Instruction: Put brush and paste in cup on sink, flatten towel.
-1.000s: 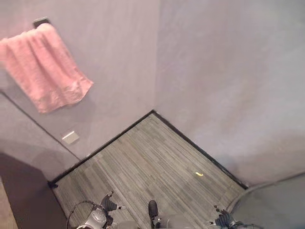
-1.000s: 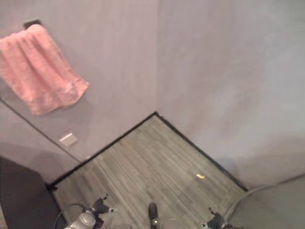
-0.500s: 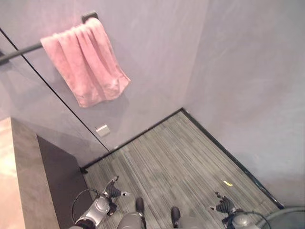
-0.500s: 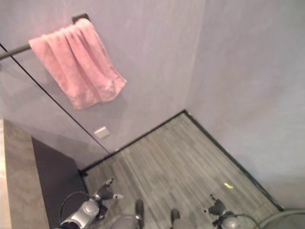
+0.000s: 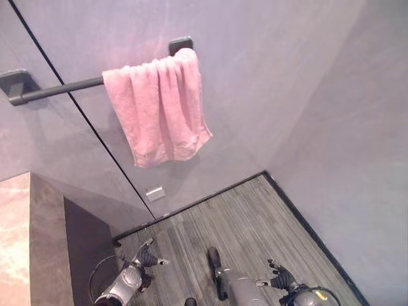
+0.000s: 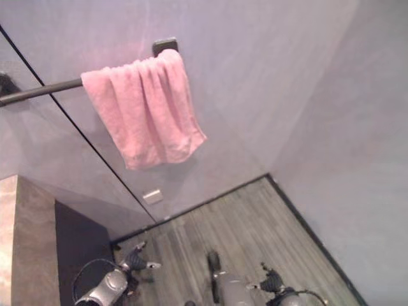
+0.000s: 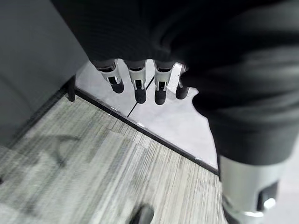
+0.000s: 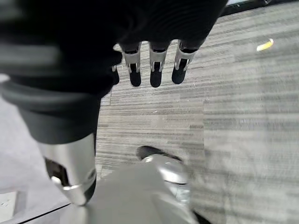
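A pink towel (image 5: 159, 108) hangs bunched in folds at the right end of a dark wall bar (image 5: 64, 88), close to the bar's bracket (image 5: 180, 44). Both hands hang low by the floor, far below the towel. My left hand (image 5: 145, 257) has relaxed, straight fingers (image 7: 135, 86) with nothing in them. My right hand (image 5: 281, 278) is open too, its fingers (image 8: 154, 72) empty above the wood-look floor.
A brown stone counter top (image 5: 16, 236) with a dark side panel (image 5: 83, 245) stands at the left. A small white plate (image 5: 154, 192) sits low on the wall. A yellow scrap (image 8: 265, 45) lies on the floor. Two grey walls meet in a corner ahead.
The whole picture has shifted: the camera turned left, so towel and bar now sit nearer the middle and the counter shows. Both hands still hang open at my sides.
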Tool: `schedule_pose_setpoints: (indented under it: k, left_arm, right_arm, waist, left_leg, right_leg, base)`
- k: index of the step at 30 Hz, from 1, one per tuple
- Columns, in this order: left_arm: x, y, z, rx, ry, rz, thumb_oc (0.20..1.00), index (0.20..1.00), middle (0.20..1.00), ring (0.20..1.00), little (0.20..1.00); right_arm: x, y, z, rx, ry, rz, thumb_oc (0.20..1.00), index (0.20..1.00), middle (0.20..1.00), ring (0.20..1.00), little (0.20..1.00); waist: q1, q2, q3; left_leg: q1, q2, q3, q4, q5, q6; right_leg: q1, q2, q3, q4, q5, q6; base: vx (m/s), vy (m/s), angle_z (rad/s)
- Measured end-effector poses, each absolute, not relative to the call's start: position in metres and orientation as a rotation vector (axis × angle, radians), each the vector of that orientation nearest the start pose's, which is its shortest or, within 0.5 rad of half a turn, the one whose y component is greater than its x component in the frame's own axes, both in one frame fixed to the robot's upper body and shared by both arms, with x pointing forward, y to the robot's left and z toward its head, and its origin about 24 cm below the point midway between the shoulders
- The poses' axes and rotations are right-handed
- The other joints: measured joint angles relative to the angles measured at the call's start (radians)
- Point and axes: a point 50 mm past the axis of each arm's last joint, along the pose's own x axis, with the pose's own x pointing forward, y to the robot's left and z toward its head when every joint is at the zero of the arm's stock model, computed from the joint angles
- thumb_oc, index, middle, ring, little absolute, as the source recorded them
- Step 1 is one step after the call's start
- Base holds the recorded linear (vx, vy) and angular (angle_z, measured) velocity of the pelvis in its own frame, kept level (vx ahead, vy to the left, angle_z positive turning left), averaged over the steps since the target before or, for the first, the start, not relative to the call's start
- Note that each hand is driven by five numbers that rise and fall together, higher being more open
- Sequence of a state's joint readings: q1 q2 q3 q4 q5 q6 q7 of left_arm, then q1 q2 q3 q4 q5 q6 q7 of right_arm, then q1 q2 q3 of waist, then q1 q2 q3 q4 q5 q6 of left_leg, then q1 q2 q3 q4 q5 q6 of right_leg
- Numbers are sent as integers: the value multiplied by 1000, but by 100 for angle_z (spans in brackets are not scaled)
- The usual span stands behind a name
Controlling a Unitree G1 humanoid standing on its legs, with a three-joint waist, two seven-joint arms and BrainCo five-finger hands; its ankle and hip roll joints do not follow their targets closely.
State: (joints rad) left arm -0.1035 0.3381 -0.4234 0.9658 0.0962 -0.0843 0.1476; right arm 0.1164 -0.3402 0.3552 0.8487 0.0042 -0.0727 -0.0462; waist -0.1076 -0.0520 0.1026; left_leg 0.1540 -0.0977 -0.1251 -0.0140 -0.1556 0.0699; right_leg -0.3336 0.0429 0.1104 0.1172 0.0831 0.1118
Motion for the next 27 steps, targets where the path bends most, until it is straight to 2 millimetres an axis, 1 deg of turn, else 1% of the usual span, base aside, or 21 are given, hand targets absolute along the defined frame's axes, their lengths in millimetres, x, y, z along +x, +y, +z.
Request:
schedule_pose_setpoints:
  k: [1, 2, 3, 4, 5, 8, 9, 10, 11, 12, 14, 15, 16, 17, 18, 19, 21, 22, 23, 25, 27]
  left_arm:
    - [180, 215, -121, 662, 774, -166, 1000, 1000, 1000, 1000, 1000]
    - [178, 212, -123, 657, 780, -171, 1000, 1000, 1000, 1000, 1000]
    - [179, 208, -124, 648, 781, -177, 1000, 1000, 1000, 1000, 1000]
    - [179, 205, -124, 642, 783, -178, 1000, 1000, 1000, 1000, 1000]
    - [179, 204, -126, 640, 790, -178, 1000, 1000, 1000, 1000, 1000]
    - [180, 201, -126, 634, 789, -184, 1000, 1000, 1000, 1000, 1000]
    - [184, 198, -125, 630, 780, -185, 1000, 1000, 1000, 1000, 1000]
    - [187, 197, -124, 632, 774, -186, 1000, 1000, 1000, 1000, 1000]
    - [191, 196, -123, 635, 767, -185, 1000, 1000, 1000, 1000, 1000]
    - [193, 197, -121, 634, 759, -180, 1000, 1000, 1000, 1000, 1000]
    - [188, 196, -124, 631, 777, -185, 1000, 1000, 1000, 1000, 1000]
    - [186, 197, -125, 639, 779, -193, 1000, 1000, 1000, 1000, 1000]
    - [188, 196, -124, 636, 772, -186, 1000, 1000, 1000, 1000, 1000]
    - [191, 196, -123, 639, 767, -180, 1000, 1000, 1000, 1000, 1000]
    - [194, 198, -120, 636, 750, -155, 1000, 1000, 1000, 1000, 1000]
    - [188, 200, -123, 630, 772, -148, 1000, 1000, 1000, 1000, 1000]
    - [188, 199, -123, 627, 770, -150, 1000, 1000, 1000, 1000, 1000]
    - [190, 199, -122, 624, 762, -146, 1000, 1000, 1000, 1000, 1000]
    - [192, 200, -121, 622, 758, -141, 1000, 1000, 1000, 1000, 1000]
    - [193, 204, -119, 632, 753, -137, 1000, 1000, 1000, 1000, 1000]
    - [191, 207, -119, 637, 749, -137, 1000, 1000, 1000, 1000, 1000]
  right_arm:
    - [114, -223, -138, -460, 942, 150, 1000, 1000, 1000, 1000, 1000]
    - [115, -226, -139, -468, 950, 139, 1000, 1000, 1000, 1000, 1000]
    - [117, -229, -140, -482, 964, 127, 1000, 1000, 1000, 1000, 1000]
    - [120, -230, -139, -485, 959, 122, 1000, 1000, 1000, 1000, 1000]
    - [120, -231, -139, -485, 958, 120, 1000, 1000, 1000, 1000, 1000]
    - [129, -233, -136, -483, 938, 107, 1000, 1000, 1000, 1000, 1000]
    - [133, -235, -134, -492, 926, 102, 1000, 1000, 1000, 1000, 1000]
    - [134, -235, -134, -493, 924, 99, 1000, 1000, 1000, 1000, 1000]
    - [131, -236, -135, -494, 934, 96, 1000, 1000, 1000, 1000, 1000]
    - [128, -236, -136, -492, 947, 94, 1000, 1000, 1000, 1000, 1000]
    - [133, -240, -134, -508, 934, 76, 1000, 1000, 1000, 1000, 1000]
    - [131, -242, -134, -497, 936, 60, 1000, 1000, 1000, 1000, 1000]
    - [128, -243, -135, -496, 942, 53, 1000, 1000, 1000, 1000, 1000]
    - [125, -245, -135, -502, 949, 51, 1000, 1000, 1000, 1000, 1000]
    - [127, -248, -134, -515, 956, 52, 1000, 1000, 1000, 1000, 1000]
    - [133, -250, -132, -520, 941, 45, 1000, 1000, 1000, 1000, 1000]
    - [137, -257, -128, -540, 926, 36, 1000, 1000, 1000, 1000, 1000]
    - [137, -260, -127, -548, 926, 33, 1000, 1000, 1000, 1000, 1000]
    - [139, -264, -125, -557, 923, 26, 1000, 1000, 1000, 1000, 1000]
    - [143, -260, -124, -548, 906, 33, 1000, 1000, 1000, 1000, 1000]
    - [145, -255, -123, -533, 889, 38, 1000, 1000, 1000, 1000, 1000]
  waist:
    - [6, 4, -7]
    - [11, 26, -15]
    - [8, 44, -16]
    - [13, 49, -19]
    - [6, 47, -22]
    - [15, 35, -30]
    - [13, 17, -21]
    - [6, 15, -17]
    - [3, -4, -9]
    - [9, -7, -8]
    - [9, 3, 15]
    - [4, 11, 14]
    - [-1, 10, 8]
    - [-3, 15, 7]
    - [0, 28, 20]
    - [2, 34, 20]
    - [-6, 50, 20]
    - [-6, 59, 20]
    - [-5, 77, 21]
    - [-1, 66, 28]
    - [13, 58, 31]
  left_leg:
    - [21, 10, -3, 23, -32, -25]
    - [16, 35, -8, 44, -48, -40]
    - [17, 54, -24, 100, -66, -69]
    - [14, 64, -26, 134, -63, -79]
    - [-8, 63, -27, 201, -70, -100]
    - [-126, 55, -3, 466, -38, -185]
    - [-235, 82, 92, 609, -34, -217]
    - [-274, 123, 157, 610, -33, -217]
    - [-296, 170, 231, 565, -30, -208]
    - [-295, 201, 291, 490, -23, -194]
    - [-297, 238, 287, 340, 13, -207]
    - [-316, 255, 278, 307, 25, -215]
    - [-307, 268, 287, 218, 48, -216]
    - [-311, 281, 286, 175, 77, -227]
    - [-309, 319, 250, 115, 132, -224]
    - [-289, 313, 213, 90, 140, -228]
    - [-271, 279, 218, 64, 145, -226]
    - [-260, 271, 220, 60, 154, -210]
    - [-246, 244, 226, 43, 165, -191]
    - [-219, 221, 250, 16, 189, -146]
    - [-195, 177, 277, -10, 188, -111]
  right_leg:
    - [22, 12, -11, 14, 77, -95]
    - [34, 28, -16, 17, 49, -96]
    - [76, 41, -40, -7, 44, -105]
    - [100, 48, -49, -19, 31, -117]
    - [127, 44, -64, -41, 29, -119]
    - [186, 37, -81, -91, 17, -141]
    - [211, 18, -99, -115, 17, -176]
    - [225, 9, -117, -129, 8, -191]
    - [234, 5, -129, -143, 8, -188]
    - [240, 1, -136, -151, 11, -192]
    - [269, 12, -141, -153, 12, -203]
    - [287, 14, -137, -172, -12, -160]
    - [287, 9, -151, -176, -7, -169]
    - [283, 14, -153, -170, -14, -168]
    - [277, 31, -141, -156, -14, -168]
    - [276, 32, -115, -148, -17, -164]
    - [285, 24, -103, -149, -31, -144]
    - [286, 23, -97, -147, -35, -137]
    - [287, 25, -88, -143, -38, -125]
    - [283, 1, -71, -124, -48, -104]
    - [259, -41, -49, -71, -72, -74]
  base:
    - [308, -109, 50]
    - [416, -147, 41]
    - [201, -71, 32]
    - [251, -85, 45]
    - [144, -51, 38]
    - [144, -35, 30]
    - [167, 5, 55]
    - [159, 47, 60]
    - [52, 30, 47]
    - [40, 23, 20]
    - [257, 286, -5]
    - [317, 373, 4]
    - [167, 267, 22]
    - [83, 173, -3]
    - [162, 356, -45]
    - [117, 267, -60]
    - [120, 286, -28]
    - [119, 361, -16]
    - [41, 173, -19]
    - [24, 227, -18]
    - [-22, 195, -18]
